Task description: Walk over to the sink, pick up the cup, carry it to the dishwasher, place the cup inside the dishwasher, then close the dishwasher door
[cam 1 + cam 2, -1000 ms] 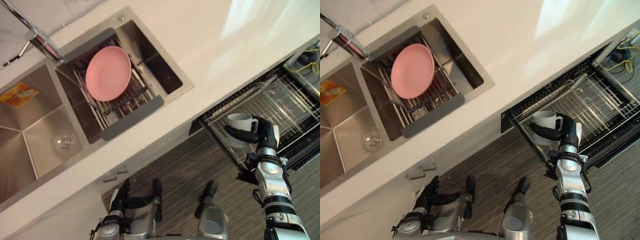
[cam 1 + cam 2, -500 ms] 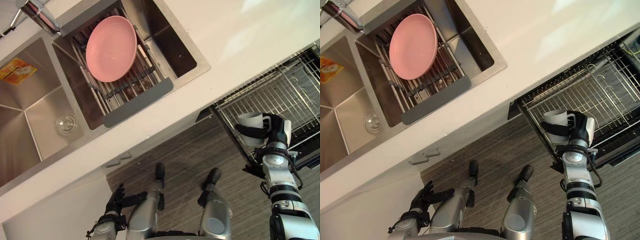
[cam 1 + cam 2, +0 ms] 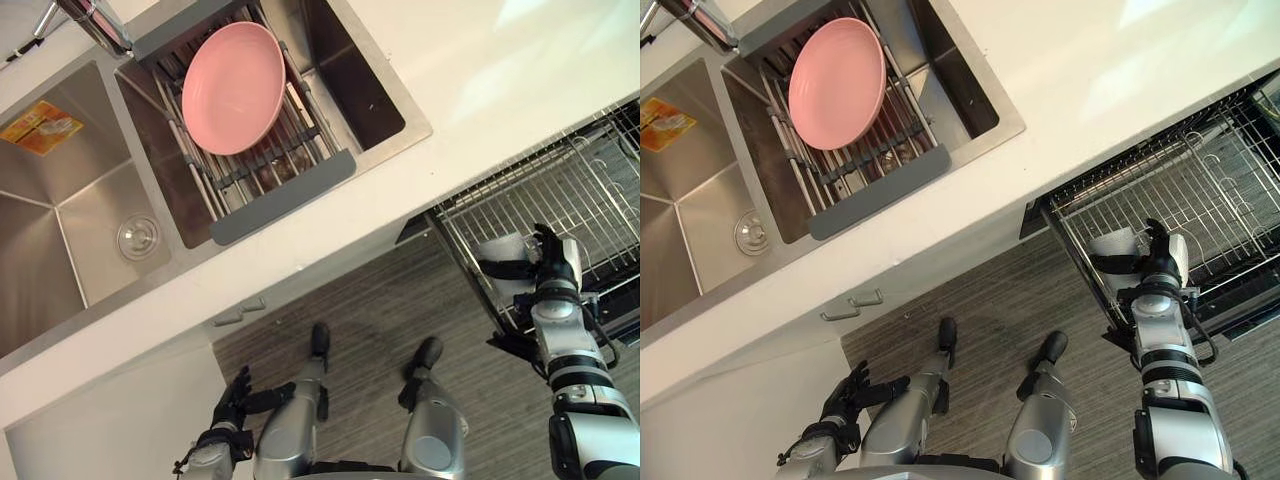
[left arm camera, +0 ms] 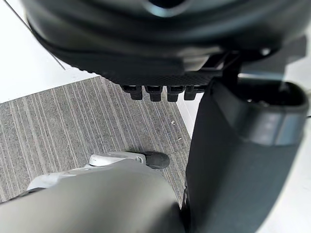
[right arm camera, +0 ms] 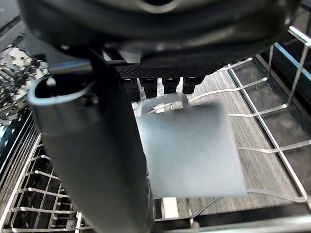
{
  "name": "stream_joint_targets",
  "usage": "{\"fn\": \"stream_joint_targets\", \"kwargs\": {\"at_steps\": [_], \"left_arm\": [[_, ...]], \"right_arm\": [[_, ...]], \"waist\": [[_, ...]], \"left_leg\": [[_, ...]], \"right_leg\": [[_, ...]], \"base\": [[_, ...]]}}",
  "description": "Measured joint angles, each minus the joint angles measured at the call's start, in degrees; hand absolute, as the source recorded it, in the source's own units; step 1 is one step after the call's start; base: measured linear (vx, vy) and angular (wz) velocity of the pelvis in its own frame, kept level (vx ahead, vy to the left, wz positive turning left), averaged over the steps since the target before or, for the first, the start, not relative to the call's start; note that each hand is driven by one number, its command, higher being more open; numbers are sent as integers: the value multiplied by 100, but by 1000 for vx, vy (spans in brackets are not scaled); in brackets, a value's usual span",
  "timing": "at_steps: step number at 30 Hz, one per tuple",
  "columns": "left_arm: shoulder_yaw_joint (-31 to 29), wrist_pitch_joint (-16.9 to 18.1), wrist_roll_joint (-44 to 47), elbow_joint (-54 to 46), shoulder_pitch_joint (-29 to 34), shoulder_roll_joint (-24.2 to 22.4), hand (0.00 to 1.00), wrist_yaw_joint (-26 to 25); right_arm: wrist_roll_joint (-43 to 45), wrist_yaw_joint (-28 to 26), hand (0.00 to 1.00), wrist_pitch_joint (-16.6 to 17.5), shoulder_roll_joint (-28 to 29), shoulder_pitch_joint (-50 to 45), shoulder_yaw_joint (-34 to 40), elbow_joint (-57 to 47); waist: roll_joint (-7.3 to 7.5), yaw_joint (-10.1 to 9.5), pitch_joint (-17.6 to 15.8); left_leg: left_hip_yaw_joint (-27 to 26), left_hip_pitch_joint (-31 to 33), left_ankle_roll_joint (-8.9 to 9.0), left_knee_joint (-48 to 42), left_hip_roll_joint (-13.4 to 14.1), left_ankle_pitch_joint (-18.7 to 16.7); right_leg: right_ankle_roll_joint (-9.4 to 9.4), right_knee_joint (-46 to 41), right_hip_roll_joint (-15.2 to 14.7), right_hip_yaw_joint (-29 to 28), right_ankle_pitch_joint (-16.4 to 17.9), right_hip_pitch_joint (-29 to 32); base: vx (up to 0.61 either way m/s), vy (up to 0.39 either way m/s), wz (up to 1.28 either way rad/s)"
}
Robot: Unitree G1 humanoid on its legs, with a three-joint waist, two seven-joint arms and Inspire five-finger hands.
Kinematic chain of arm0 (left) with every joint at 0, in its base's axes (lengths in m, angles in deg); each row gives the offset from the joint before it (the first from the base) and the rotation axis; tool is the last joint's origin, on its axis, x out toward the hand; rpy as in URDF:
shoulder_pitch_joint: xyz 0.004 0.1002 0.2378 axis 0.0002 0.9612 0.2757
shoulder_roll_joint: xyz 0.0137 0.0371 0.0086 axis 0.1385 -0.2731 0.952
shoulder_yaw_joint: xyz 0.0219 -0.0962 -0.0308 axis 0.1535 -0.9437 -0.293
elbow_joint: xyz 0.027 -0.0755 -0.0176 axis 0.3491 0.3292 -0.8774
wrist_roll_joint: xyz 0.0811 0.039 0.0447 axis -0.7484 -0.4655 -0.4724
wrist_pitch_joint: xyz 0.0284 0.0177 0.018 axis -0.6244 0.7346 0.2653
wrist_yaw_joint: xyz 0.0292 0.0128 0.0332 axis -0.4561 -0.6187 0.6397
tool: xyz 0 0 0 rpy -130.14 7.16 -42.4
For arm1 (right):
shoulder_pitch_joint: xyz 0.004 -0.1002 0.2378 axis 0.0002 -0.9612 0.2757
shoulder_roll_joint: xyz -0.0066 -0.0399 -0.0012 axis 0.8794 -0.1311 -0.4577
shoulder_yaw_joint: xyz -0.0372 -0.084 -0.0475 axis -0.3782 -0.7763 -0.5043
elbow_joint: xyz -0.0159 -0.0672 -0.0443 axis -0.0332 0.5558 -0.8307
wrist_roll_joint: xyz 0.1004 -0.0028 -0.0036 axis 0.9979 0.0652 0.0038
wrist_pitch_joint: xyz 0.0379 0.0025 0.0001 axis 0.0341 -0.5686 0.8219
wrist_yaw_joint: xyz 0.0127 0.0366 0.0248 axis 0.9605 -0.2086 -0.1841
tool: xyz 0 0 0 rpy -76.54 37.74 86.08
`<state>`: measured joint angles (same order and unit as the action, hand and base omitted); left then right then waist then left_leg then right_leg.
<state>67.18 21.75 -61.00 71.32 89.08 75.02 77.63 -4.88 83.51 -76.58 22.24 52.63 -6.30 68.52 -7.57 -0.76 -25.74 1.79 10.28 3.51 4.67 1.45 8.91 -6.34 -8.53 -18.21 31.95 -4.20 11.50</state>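
Having let go of the cup (image 5: 189,145), right hand (image 3: 548,262) hovers over the dishwasher rack (image 3: 570,195).

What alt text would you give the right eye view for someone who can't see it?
The robot's right hand is open beside a white cup at the front edge of the pulled-out dishwasher rack, below a counter. To the left, a pink plate lies in a drying rack over the sink; the left hand hangs open.

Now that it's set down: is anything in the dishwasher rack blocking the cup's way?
Nothing visible does. The right hand has let go of the cup on the near corner of the pulled-out wire rack, and the rack below the cup shows only bare wires.
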Motion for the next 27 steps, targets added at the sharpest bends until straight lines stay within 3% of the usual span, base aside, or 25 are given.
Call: {"fn": "stream_joint_targets", "kwargs": {"at_steps": [3,7,12,14,18,23,27], "left_arm": [[-72,-138,-8,8,-5,-34,100,3],[-333,-357,-12,163,-5,-104,100,-26],[-873,-746,-7,413,282,-160,100,-167],[-1012,-851,37,496,372,-171,100,-209],[-1360,-1165,1126,1025,383,-214,100,37],[-1357,-1165,1470,1066,276,-247,100,14],[-1356,-1262,1339,1107,180,-352,100,60]], "right_arm": [[443,89,100,23,259,-312,293,-432],[717,148,100,265,913,-1121,726,-1611],[734,19,100,662,1820,-2442,965,-3179],[839,-169,100,828,1977,-2745,1131,-3529],[1215,-765,100,1171,2114,-3088,1580,-4533],[2602,-1210,100,1561,2141,-3153,1889,-5541],[3673,-1739,100,1592,2409,-3259,1807,-6127]], "waist": [[6,18,5],[126,72,151],[523,186,878],[595,253,1106],[582,478,1413],[575,586,1613],[571,664,1650]], "left_leg": [[-5,-167,16,20,14,-12],[-93,-387,60,21,98,-102],[-623,-853,121,-60,290,-436],[-753,-1002,152,-194,363,-573],[-1041,-1340,261,-510,576,-955],[-1185,-1398,319,-534,725,-998],[-1234,-1440,321,-583,719,-999]], "right_leg": [[-20,-20,2,1,51,-155],[-35,-15,50,-41,111,-347],[-47,223,287,-398,151,-681],[-55,368,392,-510,138,-855],[-30,734,669,-740,86,-1291],[19,910,831,-815,52,-1363],[21,954,813,-729,50,-1503]], "base": [[-10,-22,0],[-31,-43,-10],[36,-55,-40],[103,-73,-44],[94,-69,-42],[39,-35,-13],[-10,3,9]]}}
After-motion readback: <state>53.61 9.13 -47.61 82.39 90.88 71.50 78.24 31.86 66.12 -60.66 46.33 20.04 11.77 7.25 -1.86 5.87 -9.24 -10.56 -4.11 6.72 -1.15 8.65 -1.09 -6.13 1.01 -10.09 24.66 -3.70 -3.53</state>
